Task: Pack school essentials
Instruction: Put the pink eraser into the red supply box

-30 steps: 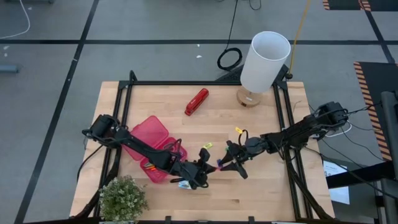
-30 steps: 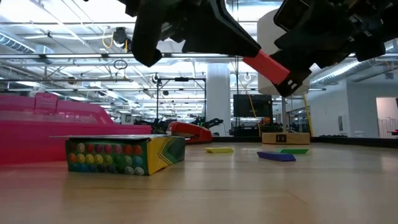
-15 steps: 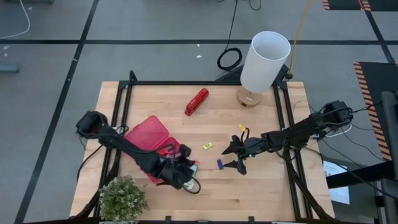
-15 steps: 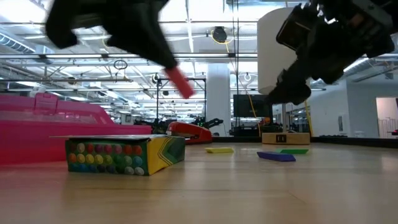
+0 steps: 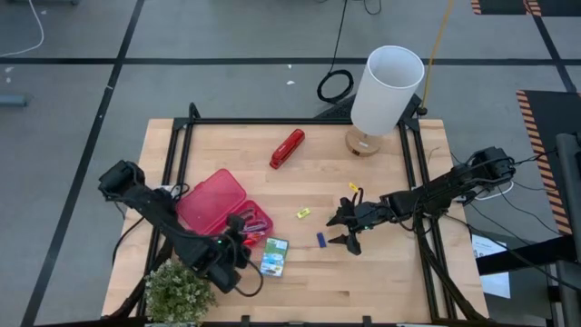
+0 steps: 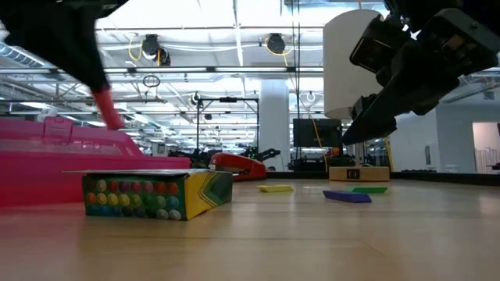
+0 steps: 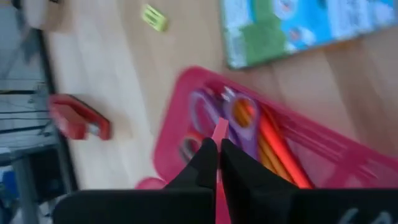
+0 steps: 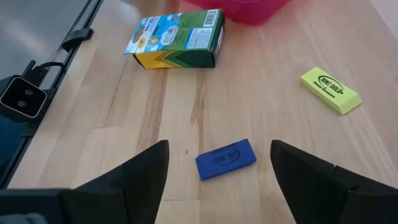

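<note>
Left gripper [image 7: 217, 163] hangs over the translucent pink plastic case [image 5: 204, 202] near the desk's front-left corner, jaws pinched on a thin pink-red piece [image 7: 219, 134]. Release off-centre and it lands on the scissors [image 7: 233, 115] or the rim. Right gripper [image 8: 217, 171], jaws spread, hovers above the small blue eraser [image 8: 225, 158], mid-desk.

Open case [image 5: 211, 203]: table's [image 5: 381, 272] left half, scissors [image 5: 252, 222] and pens [image 5: 256, 235] inside its front tray. Crayon box [image 5: 273, 256]: just right of case's front corner. Stapler [image 5: 287, 148]: behind case, toward lamp [image 5: 384, 91] at back right. Two erasers: one [image 5: 304, 213] mid-table, other [image 5: 321, 240] nearer front, right of crayon box. Third eraser [image 5: 352, 187]: right of centre. Plant [image 5: 179, 291]: front left corner.
</note>
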Controlling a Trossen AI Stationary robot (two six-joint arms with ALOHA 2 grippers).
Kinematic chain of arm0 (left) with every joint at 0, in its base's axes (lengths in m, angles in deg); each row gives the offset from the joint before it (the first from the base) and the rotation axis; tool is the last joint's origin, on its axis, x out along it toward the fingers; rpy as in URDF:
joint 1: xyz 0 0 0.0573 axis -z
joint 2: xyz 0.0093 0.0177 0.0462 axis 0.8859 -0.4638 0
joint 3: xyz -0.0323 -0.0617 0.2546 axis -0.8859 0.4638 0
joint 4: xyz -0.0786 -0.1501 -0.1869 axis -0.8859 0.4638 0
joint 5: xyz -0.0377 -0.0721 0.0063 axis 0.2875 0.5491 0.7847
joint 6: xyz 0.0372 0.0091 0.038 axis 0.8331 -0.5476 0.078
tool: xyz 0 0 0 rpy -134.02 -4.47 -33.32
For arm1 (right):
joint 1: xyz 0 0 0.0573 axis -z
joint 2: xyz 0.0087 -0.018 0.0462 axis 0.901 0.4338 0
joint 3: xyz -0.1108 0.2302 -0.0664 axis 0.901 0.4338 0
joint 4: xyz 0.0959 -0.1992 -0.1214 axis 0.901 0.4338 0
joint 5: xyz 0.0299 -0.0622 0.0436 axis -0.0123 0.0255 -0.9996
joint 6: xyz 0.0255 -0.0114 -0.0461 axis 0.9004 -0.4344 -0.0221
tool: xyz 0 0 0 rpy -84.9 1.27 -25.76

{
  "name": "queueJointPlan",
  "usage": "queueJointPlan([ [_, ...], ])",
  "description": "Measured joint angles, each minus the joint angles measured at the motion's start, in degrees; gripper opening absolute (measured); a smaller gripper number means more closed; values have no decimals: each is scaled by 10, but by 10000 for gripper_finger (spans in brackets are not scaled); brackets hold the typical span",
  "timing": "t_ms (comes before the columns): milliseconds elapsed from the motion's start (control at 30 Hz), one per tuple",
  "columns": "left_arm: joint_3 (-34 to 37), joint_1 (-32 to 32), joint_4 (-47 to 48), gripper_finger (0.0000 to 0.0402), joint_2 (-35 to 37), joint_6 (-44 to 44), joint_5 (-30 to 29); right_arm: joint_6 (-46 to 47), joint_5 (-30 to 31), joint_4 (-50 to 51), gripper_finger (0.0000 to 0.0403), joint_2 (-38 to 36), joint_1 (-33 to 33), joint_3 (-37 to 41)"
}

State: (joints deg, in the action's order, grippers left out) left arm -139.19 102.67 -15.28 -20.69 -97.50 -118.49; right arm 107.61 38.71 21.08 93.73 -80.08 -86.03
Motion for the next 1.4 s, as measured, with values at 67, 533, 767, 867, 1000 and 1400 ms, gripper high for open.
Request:
queueJointPlan([
  [67, 9, 5, 0, 8, 0, -4, 28, 0, 0, 0, 272, 0, 0, 0],
  [533, 68, 6, -67, 23, 0, 48, 123, 0, 0, 0, 272, 0, 0, 0],
  [767, 69, 5, -67, 60, 0, 76, 134, -1, 0, 0, 272, 0, 0, 0],
  [867, 69, 3, -66, 100, 0, 76, 135, -1, -2, 0, 272, 0, 0, 0],
  [1000, 69, -7, -66, 152, 0, 75, 165, -1, -2, 0, 272, 0, 0, 0],
  [1400, 69, -44, -65, 171, 0, 75, 294, -1, -2, 0, 272, 0, 0, 0],
])
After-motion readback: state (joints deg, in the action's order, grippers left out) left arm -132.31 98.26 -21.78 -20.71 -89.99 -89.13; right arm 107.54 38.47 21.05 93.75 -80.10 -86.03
